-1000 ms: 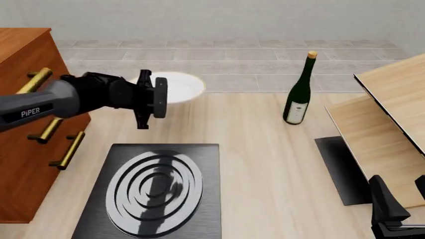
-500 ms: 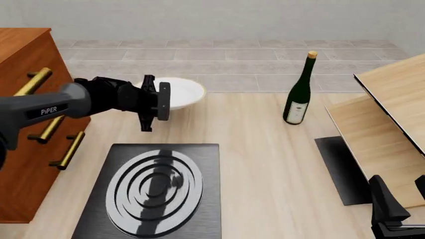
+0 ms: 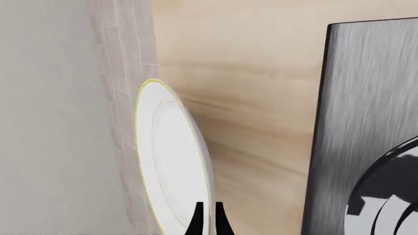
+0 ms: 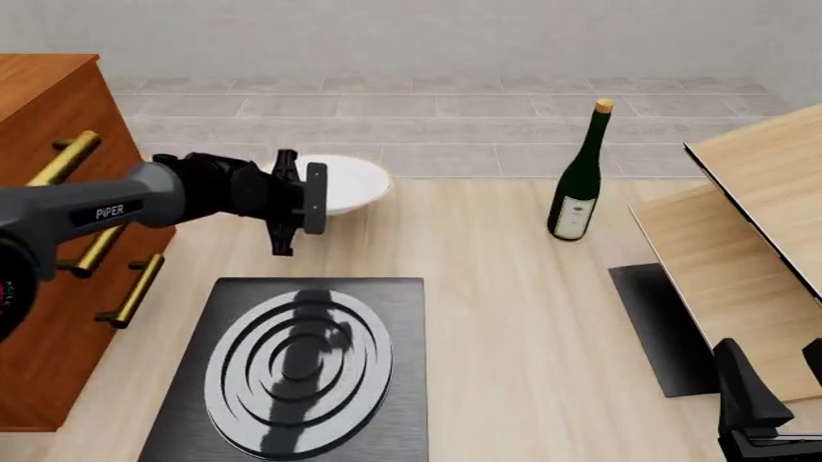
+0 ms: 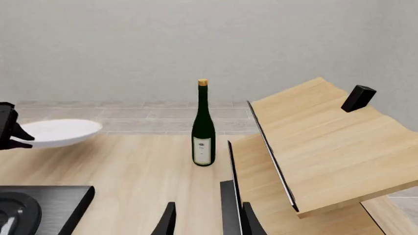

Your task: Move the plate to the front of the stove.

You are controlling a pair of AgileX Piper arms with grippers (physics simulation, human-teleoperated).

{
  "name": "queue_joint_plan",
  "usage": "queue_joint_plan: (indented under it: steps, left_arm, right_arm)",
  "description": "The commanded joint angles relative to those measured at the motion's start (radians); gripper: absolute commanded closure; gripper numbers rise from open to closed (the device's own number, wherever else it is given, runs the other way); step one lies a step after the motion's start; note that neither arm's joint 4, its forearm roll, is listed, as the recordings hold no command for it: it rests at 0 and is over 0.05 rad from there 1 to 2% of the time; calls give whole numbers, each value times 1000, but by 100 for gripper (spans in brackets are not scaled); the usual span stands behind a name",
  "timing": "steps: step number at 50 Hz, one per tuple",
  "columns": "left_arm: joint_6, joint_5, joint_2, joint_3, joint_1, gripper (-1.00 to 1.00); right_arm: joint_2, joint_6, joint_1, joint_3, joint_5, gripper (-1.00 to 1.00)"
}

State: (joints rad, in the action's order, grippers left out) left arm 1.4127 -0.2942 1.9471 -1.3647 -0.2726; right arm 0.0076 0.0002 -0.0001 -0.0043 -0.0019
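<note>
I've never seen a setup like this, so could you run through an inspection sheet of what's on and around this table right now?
Surface: pale wood tabletop, grey tiles at the far edge.
Job's things: white plate at the far edge, beyond the black stove; it appears held, slightly tilted.
Clutter: green wine bottle upright; dark mat under a wooden rack.
Grippers: left gripper at the plate's near rim, jaws close together; right gripper low at the near right, jaws apart, holding nothing.
Cables: nothing seen.
Surroundings: wooden drawer cabinet at left; grey wall behind.
</note>
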Motion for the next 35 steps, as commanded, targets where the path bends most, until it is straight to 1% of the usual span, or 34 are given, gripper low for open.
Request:
queue_joint_plan:
  steps: [1,17,19,21,26,35]
  left_arm:
    - [2,11,35,-22,12,100]
    - [-27,6,85,-62,2,100]
    - [-37,-1,94,-77,-1,100]
    - [-29,11,96,-72,5,100]
    - [-39,9,116,-93,3,100]
    - [-46,17,145,-99,1,100]
  right_arm:
    - [0,0,0,0,0,-100]
    - [0,0,0,0,0,-100]
    - [0,0,0,0,0,-100]
    - [0,0,0,0,0,-100]
    - [0,0,0,0,0,-100]
    - [0,0,0,0,0,-100]
